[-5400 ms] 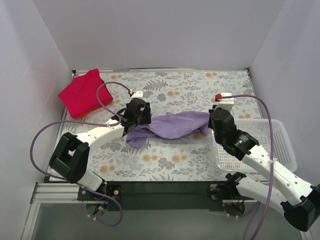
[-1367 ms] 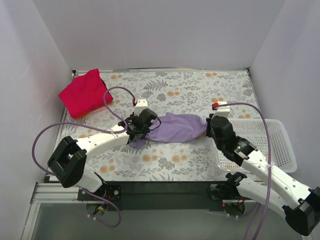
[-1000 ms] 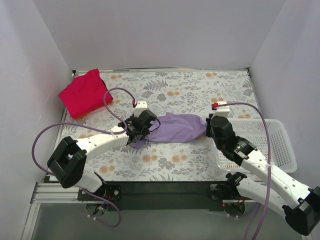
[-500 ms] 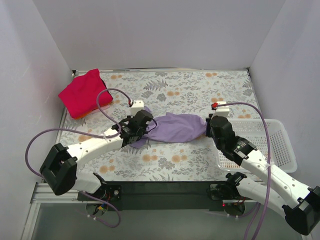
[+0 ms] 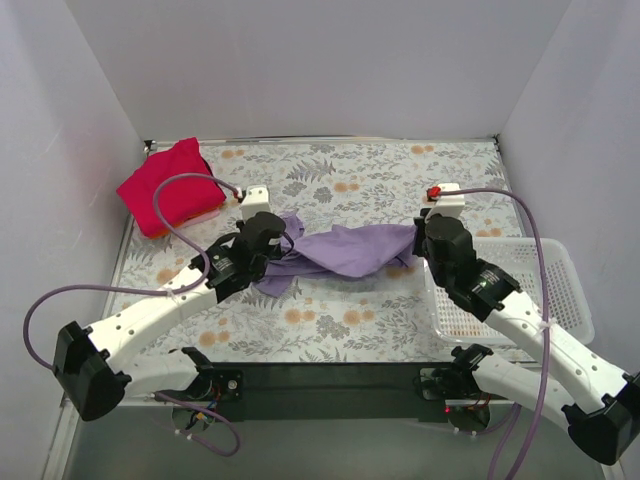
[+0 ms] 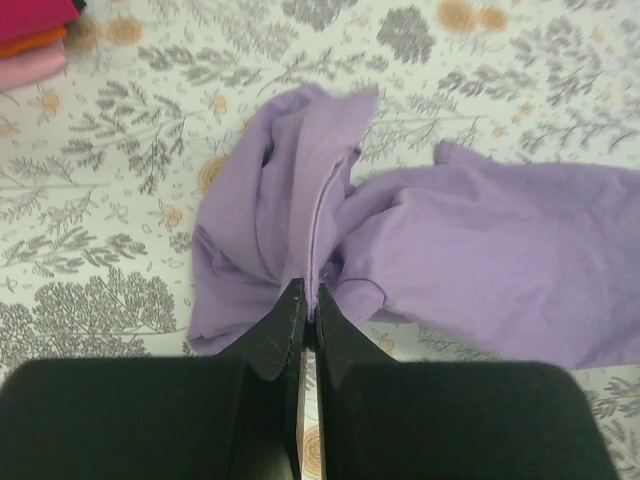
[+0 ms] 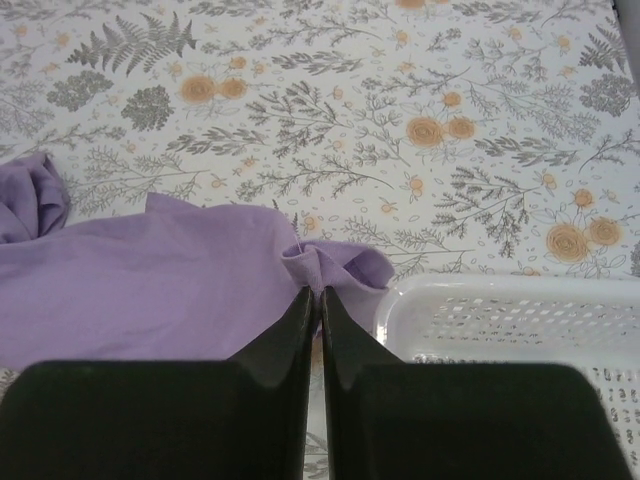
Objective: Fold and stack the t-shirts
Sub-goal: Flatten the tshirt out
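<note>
We're over the flowered bench [image 5: 380,180] now, and the purple shirt [image 5: 345,250] lies crumpled across the middle of it, strung out between the two arms. On the left wrist view, the left fingers [image 6: 275,335] are pinched tight together, with a seam of the purple cloth running straight down into the slit between them, so that end is gripped. The cloth bunches up in loose folds just beyond the tips, and one flap spreads away to the right. Over on the other side, the right fingers [image 7: 290,335] are closed just as tight on a small puckered knot at the shirt's edge, just beside the near corner of the white basket [image 7: 500,300]. From above, we see that basket sitting on the right of the bench, partly under the right arm. The red shirt [image 5: 165,185] is a folded heap in the far left corner, well apart from the purple one and touched by neither arm.
</note>
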